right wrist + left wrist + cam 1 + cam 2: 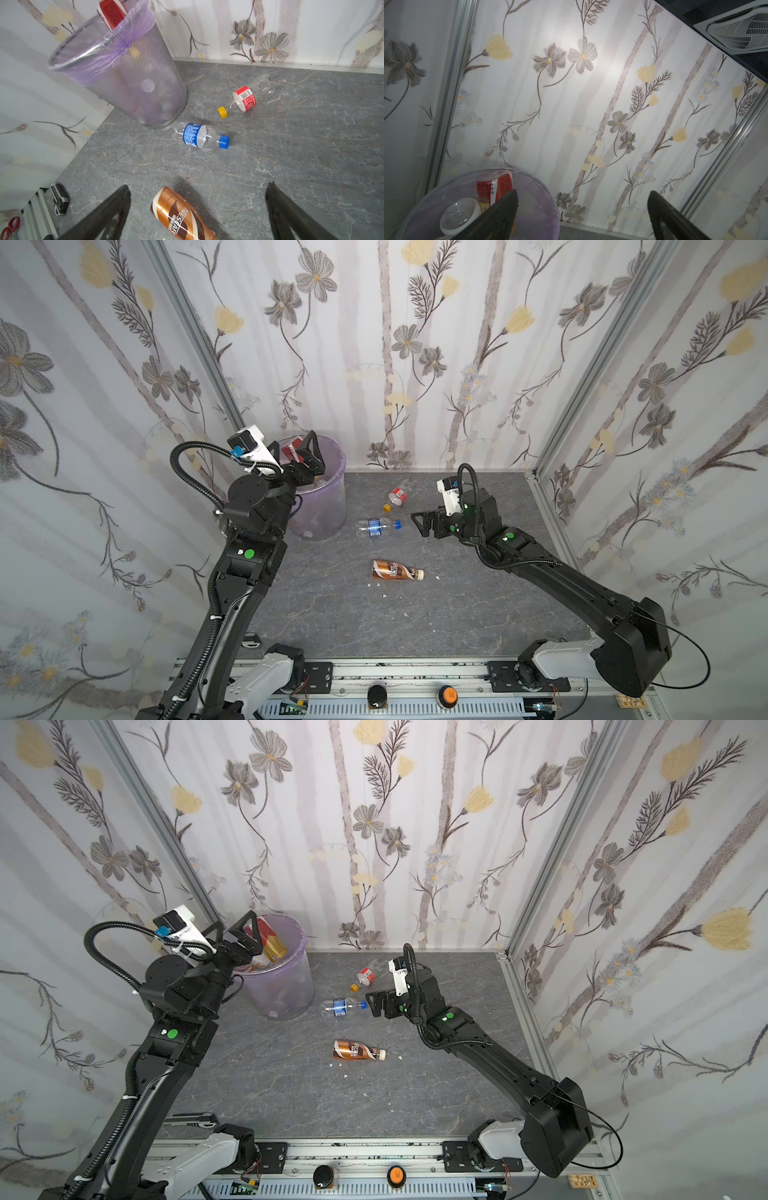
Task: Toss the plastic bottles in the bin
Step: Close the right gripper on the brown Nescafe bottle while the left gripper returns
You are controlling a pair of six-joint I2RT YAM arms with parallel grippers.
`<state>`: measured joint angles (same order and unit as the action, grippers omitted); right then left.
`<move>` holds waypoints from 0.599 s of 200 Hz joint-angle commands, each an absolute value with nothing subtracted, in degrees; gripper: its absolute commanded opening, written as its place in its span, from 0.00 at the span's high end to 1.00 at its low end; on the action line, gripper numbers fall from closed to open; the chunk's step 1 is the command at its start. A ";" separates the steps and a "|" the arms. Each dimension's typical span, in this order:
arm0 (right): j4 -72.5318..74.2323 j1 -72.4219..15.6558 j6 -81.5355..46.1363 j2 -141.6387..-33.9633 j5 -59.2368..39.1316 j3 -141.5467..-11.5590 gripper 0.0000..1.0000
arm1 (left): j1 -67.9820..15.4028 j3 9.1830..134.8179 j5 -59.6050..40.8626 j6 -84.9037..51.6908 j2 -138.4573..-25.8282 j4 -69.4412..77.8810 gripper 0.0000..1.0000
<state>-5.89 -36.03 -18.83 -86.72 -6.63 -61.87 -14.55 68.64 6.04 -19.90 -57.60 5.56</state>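
Left gripper (583,193) stands with its fingers spread wide and nothing between them, poised over the near rim of the bin (291,990), the far wall showing through the gap in its wrist view. Just beside one finger a red-and-gold box leans inside the bin, its upper part sticking out above the rim; whether the finger touches it cannot be told. The bin is a round wire-mesh basket lined with a pale purple bag (124,43), standing at the back left of the grey marbled tabletop (457,593) close to the corner of the flowered wall (415,344), and more things show dimly through its mesh. Right gripper (419,523) is likewise wide apart and empty, pointing left toward the middle of the table. Nearest it in both top views lies a clear blue-labelled bottle (378,526) on its side, its blue cap toward the gripper and its base near the foot of the bin. Behind that, a clear red-labelled bottle (397,495) with a yellow cap lies on its side. Toward the front, apart from the others, a brown Nescafé bottle (395,570) lies flat, white cap to the right, with a few white scraps (436,577) near it.
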 commanded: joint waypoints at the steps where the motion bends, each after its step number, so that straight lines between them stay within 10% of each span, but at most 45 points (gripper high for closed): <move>1: -8.45 -38.00 -15.22 -89.15 -4.31 -62.48 0.00 | -15.39 65.02 4.28 -24.37 -56.15 5.80 0.00; 120: -12.83 -52.88 -8.80 -101.77 2.83 -58.57 0.00 | -19.05 44.00 -2.69 -38.23 -47.61 1.85 0.00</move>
<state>-15.59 -52.12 -9.91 -99.83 2.79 -58.28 -18.98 45.82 -1.67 -34.61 -48.42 1.15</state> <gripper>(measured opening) 0.995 0.997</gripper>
